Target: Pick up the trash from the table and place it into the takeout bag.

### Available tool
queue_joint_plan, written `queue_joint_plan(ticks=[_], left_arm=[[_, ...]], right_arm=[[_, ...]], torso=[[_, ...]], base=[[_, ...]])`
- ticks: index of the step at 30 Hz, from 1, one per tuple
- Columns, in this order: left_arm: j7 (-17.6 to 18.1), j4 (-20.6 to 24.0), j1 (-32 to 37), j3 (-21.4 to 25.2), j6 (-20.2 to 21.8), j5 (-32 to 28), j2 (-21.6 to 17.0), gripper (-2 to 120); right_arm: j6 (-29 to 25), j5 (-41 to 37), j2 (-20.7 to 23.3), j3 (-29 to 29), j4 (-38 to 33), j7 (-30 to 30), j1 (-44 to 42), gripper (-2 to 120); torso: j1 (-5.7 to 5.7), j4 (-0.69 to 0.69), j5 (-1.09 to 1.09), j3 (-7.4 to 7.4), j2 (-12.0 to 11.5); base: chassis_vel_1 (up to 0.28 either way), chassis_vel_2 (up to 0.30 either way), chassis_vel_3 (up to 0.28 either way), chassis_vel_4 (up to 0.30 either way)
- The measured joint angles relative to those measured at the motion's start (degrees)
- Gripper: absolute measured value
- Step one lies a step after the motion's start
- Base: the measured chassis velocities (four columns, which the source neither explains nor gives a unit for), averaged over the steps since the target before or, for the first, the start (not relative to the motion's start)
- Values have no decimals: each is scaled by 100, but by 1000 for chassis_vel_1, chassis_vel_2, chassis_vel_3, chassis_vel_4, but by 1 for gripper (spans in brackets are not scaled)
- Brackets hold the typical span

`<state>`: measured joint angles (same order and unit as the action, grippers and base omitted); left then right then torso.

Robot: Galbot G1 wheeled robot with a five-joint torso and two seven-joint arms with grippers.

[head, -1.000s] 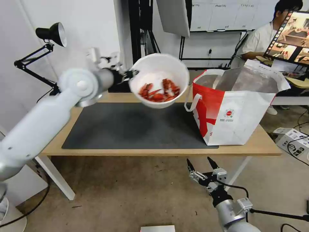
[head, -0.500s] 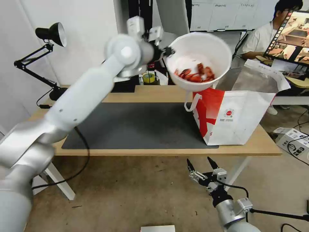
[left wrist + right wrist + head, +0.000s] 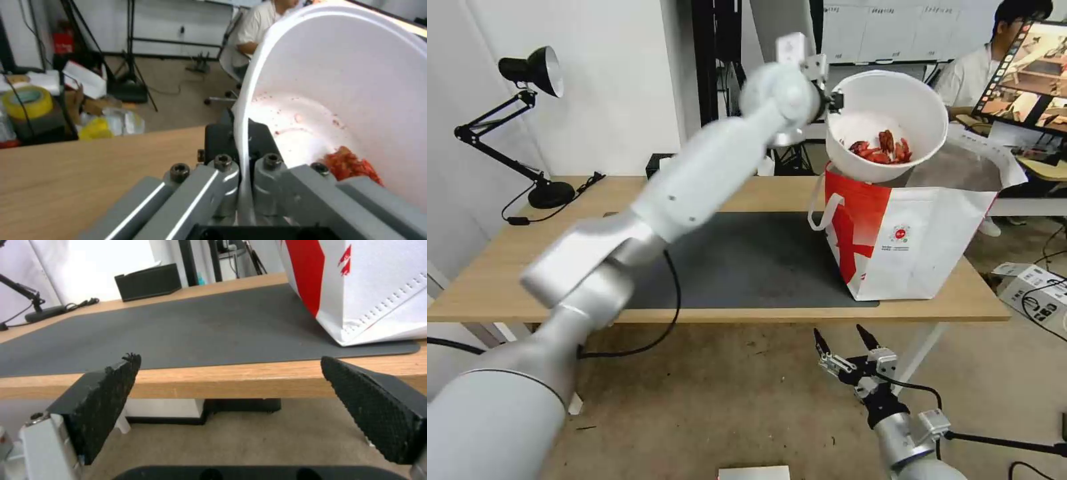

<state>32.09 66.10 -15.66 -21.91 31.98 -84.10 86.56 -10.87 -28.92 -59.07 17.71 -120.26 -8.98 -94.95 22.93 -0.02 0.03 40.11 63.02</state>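
Note:
The trash in hand is a white bowl (image 3: 887, 113) holding red shells (image 3: 884, 148). My left gripper (image 3: 834, 101) is shut on its rim and holds it tilted in the air, right over the open top of the takeout bag (image 3: 920, 233). The left wrist view shows the jaws pinching the bowl's (image 3: 356, 83) thin rim, with the shells (image 3: 351, 165) slid to the low side. The red-and-white bag stands at the right end of the table (image 3: 507, 280), partly on the dark grey mat (image 3: 747, 260). My right gripper (image 3: 844, 340) hangs open below the table's front edge, with nothing in it.
A black desk lamp (image 3: 534, 67) stands at the table's far left corner. A black tissue box (image 3: 149, 281) sits at the back edge. In the right wrist view the open pads (image 3: 106, 400) frame the mat (image 3: 200, 330) and the bag's lower side (image 3: 378, 300).
My left arm has swung the bowl to the right and upward, from above the mat to above the bag's opening. The right arm has not moved.

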Motion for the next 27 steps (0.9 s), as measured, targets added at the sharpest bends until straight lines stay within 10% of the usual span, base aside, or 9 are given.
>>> queue_joint_plan(ticks=[17,27], left_arm=[[200,584,554,-816,-1002,1926,-205,0],[-560,863,529,-956,-1116,1889,-267,0]], right_arm=[[0,0,0,0,0,0,0,100],[0,0,0,0,0,0,0,100]], torso=[[-1,3,-4,0,0],[-1,2,-3,-1,1]], base=[[0,0,0,0],[0,0,0,0]])
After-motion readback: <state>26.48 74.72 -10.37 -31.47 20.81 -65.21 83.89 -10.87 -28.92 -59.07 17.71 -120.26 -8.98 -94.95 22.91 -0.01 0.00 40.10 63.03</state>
